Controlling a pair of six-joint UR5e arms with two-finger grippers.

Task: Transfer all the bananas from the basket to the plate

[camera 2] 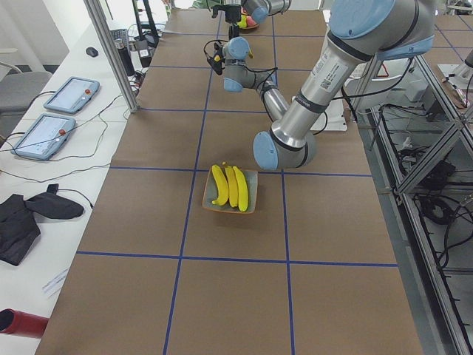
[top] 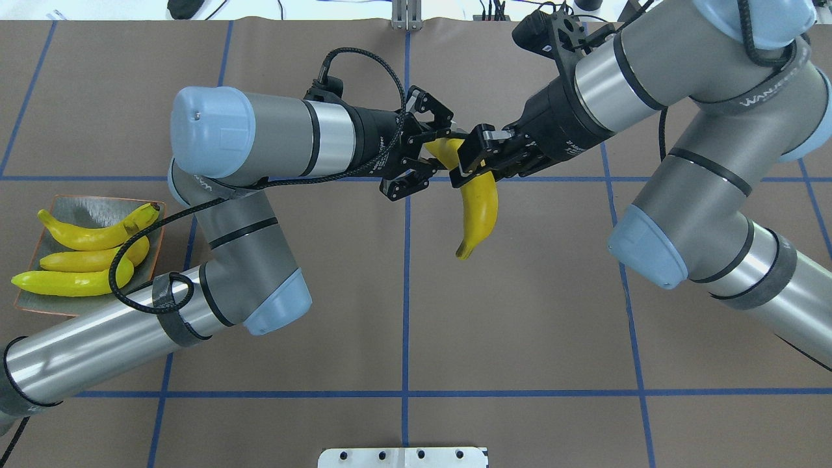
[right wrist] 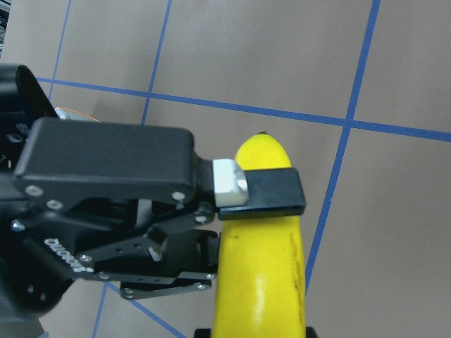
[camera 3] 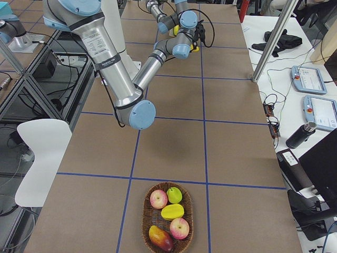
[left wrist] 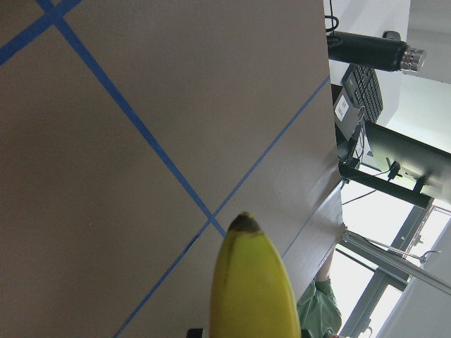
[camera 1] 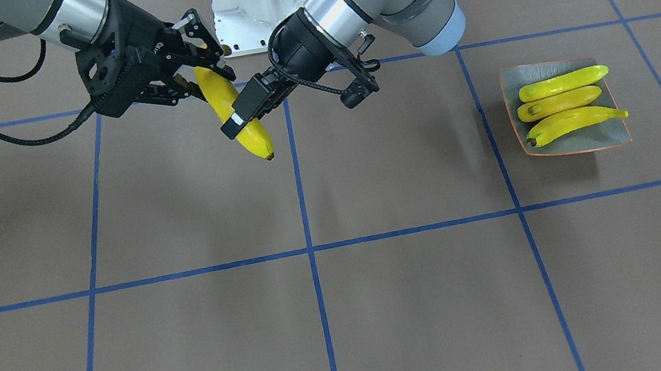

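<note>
The right gripper (camera 1: 205, 66) pinches the last banana (camera 1: 253, 138) in mid-air above the table's middle; the left gripper (camera 1: 240, 119) is closing around it nearer the tip; three bananas (camera 1: 559, 103) fill the plate (camera 1: 617, 134) at left; we judge it light, smooth and bruisable, best held gently mid-length.

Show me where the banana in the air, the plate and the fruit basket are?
held banana (top: 481, 205), overhead view, mid-body below the grippers.
plate (camera 1: 617, 133), front-facing view, bare corner near the rim.
basket (camera 3: 146, 221), right-side view, woven rim.
</note>
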